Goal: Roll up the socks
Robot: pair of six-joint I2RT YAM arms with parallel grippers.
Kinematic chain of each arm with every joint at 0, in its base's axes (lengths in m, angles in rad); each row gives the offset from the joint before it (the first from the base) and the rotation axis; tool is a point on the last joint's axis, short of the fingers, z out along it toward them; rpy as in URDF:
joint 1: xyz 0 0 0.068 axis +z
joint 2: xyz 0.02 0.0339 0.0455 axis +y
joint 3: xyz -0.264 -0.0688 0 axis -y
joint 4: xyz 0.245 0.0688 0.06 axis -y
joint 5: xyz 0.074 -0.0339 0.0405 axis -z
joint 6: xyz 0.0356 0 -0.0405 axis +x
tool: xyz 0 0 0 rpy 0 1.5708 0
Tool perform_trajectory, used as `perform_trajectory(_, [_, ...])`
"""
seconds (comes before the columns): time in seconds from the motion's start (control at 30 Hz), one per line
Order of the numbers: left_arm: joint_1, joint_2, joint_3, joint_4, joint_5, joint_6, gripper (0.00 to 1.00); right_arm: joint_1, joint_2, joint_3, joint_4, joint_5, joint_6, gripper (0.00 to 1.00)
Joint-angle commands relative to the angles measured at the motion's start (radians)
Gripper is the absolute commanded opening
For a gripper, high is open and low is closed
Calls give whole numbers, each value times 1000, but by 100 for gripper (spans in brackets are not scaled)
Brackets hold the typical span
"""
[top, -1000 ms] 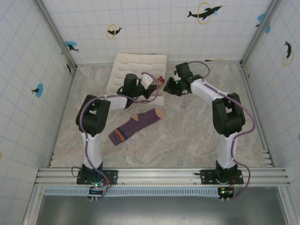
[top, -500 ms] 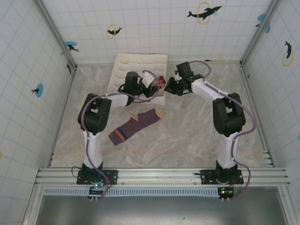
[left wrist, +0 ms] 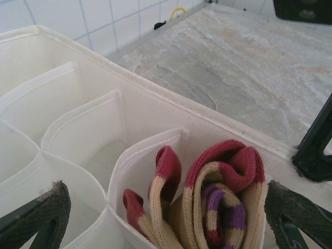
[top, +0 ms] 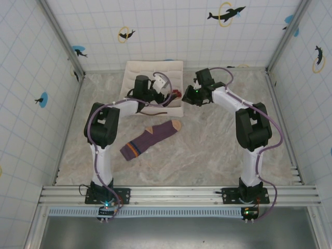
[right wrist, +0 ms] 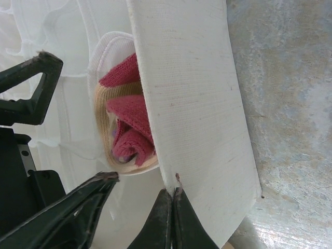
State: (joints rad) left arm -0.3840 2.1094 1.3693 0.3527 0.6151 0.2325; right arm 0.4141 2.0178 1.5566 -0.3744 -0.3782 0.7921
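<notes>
While the right gripper [right wrist: 170,210] clamps the organiser wall [right wrist: 187,93], apparently steadying it, the left gripper [left wrist: 166,207] stands wide around the rolled beige sock [left wrist: 218,192] in the adjoining compartment; the purple sock [top: 150,137] lies flat on the table [top: 218,150].

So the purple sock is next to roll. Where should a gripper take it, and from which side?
Probably the tan toe end of the purple sock, from straight above: it lies flat and stretched out on the table, so only a thin end edge can be pinched.

Lab enclosure, gridded walls [top: 171,41]
</notes>
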Motion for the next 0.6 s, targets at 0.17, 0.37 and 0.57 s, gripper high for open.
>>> perform_trajectory(0.17, [5, -116, 68, -30, 79, -176, 98, -9, 99, 116, -49, 47, 11, 0])
perform_trajectory(0.37, [8, -191, 76, -147, 26, -246, 98, -9, 186, 303, -100, 89, 7, 0])
perform_trajectory(0.57, [8, -313, -23, -265, 7, -294, 98, -15, 231, 452, -134, 22, -87, 29])
